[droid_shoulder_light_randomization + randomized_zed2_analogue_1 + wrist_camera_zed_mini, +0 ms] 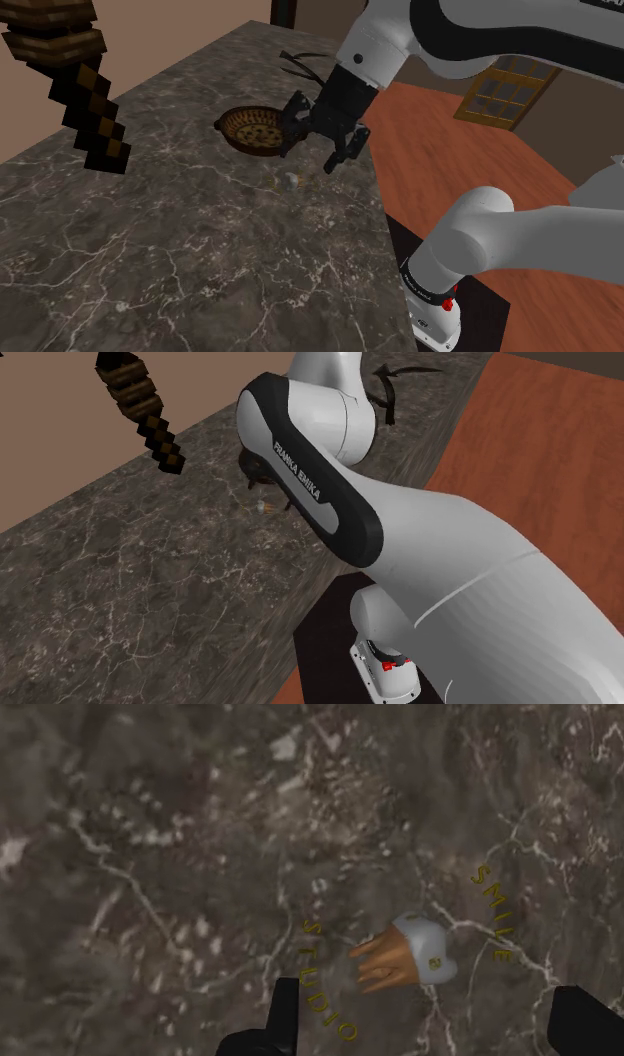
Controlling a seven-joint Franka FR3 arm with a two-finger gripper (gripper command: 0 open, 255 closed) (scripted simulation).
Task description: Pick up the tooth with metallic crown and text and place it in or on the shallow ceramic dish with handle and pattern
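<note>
Gripper (430,1026) open, hovers over tooth (405,954) low-centre in wrist view; best to drop straight, centre on it, then close

The small tooth with a grey metallic crown and gold lettering (292,180) lies on the dark veined marble counter (150,250). It is near the shallow brown patterned dish (255,130) but apart from it, toward the shoulder view's right and nearer the camera. The black two-finger gripper (340,158) hangs above the counter, just right of the tooth, fingers spread.
</note>
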